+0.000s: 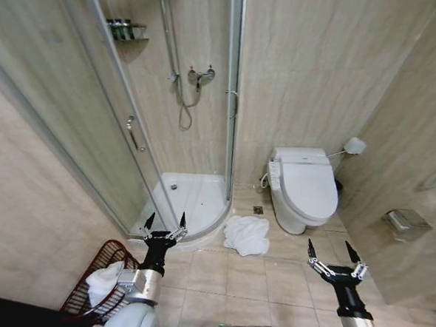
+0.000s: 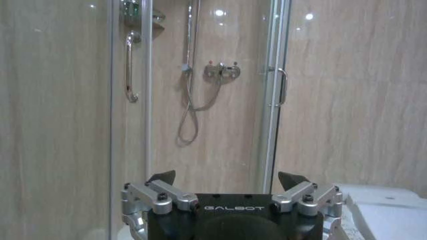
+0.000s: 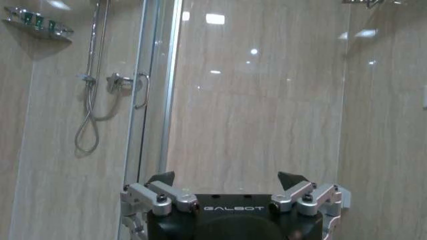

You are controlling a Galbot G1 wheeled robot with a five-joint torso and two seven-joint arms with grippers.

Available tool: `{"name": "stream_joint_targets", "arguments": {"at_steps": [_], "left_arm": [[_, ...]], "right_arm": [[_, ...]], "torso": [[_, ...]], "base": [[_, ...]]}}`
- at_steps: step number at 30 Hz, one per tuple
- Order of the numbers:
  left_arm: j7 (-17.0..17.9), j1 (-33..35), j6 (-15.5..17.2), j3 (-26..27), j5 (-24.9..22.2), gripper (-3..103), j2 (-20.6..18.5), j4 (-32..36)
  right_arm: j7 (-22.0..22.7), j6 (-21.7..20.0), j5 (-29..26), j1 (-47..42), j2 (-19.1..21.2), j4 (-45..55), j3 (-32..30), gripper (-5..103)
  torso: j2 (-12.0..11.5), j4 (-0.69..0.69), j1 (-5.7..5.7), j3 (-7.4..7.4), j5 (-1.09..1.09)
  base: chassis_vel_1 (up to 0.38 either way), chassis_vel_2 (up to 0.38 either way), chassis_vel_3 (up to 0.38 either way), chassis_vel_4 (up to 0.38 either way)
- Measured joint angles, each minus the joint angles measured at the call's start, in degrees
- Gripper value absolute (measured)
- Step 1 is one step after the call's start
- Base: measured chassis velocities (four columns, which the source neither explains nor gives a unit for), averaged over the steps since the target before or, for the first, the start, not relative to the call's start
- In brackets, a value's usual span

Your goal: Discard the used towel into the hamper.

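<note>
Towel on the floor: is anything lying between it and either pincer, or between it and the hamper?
Nothing visible. The towel lies on bare tiles between the open left pincer and open right pincer. The hamper, already holding white cloth, stands beside the left arm.

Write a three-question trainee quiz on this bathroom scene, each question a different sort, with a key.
1. True or false: the towel on the floor lies between the shower tray and the toilet.
2. The hamper stands nearest to: A) left gripper B) right gripper C) toilet.
3. Fill in: both grippers are ____ and hold nothing.

Key: 1 true; 2 A; 3 open.
</note>
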State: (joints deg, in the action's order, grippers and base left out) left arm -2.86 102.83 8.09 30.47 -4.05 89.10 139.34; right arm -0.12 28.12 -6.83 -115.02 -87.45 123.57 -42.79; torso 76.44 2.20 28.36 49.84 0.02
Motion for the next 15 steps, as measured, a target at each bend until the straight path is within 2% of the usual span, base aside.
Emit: {"name": "stream_joint_targets", "arguments": {"at_steps": [4, 9, 15], "left_arm": [[0.01, 0.00, 0.00, 0.03, 0.00, 100, -0.04, 0.00], [0.04, 0.00, 0.00, 0.04, 0.00, 100, -0.07, 0.00], [0.04, 0.00, 0.00, 0.03, 0.00, 100, -0.05, 0.00]], "right_arm": [[0.00, 0.00, 0.00, 0.00, -0.02, 0.00, 0.03, 100], [-0.01, 0.00, 0.00, 0.00, -0.02, 0.00, 0.04, 100], [-0.01, 0.00, 0.00, 0.00, -0.01, 0.00, 0.03, 100]], "torso": [[0.01, -0.01, -0.01, -0.01, -0.09], [0.01, -0.01, -0.01, -0.01, -0.05], [0.01, -0.01, 0.00, -0.01, -0.02]], "base": [[0.047, 0.044, -0.048, -0.014], [0.070, 0.067, -0.074, -0.041], [-0.020, -0.024, 0.017, 0.027]]}}
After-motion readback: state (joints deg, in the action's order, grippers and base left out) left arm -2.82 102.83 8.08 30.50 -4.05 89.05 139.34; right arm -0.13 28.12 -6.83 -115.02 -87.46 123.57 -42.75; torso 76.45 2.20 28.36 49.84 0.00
